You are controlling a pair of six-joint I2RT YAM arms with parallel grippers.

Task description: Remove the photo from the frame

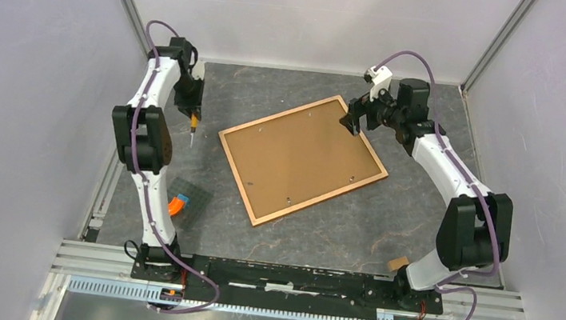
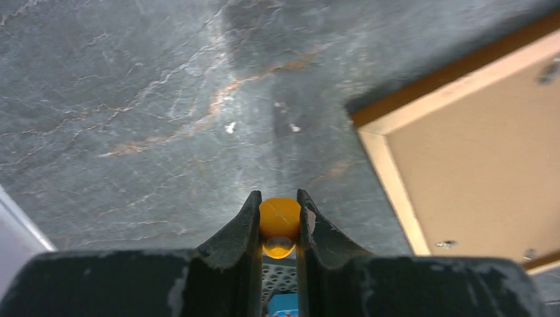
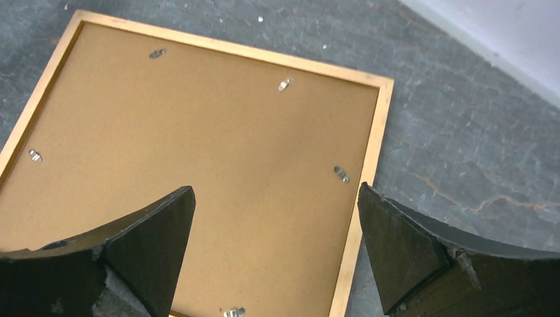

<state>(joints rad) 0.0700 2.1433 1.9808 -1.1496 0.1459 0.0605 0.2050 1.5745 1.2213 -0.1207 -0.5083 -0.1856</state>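
We note left gripper clenched on an orange tool, right gripper released above the frame: tool may skid off clips, gouging it.

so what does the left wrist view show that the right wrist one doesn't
Only the left wrist: the left gripper shut on a small orange object. Only the right wrist: the right gripper open above the backing board, plus a strip of pale wall. Both: the frame lying back up, its metal clips, and the dark table.
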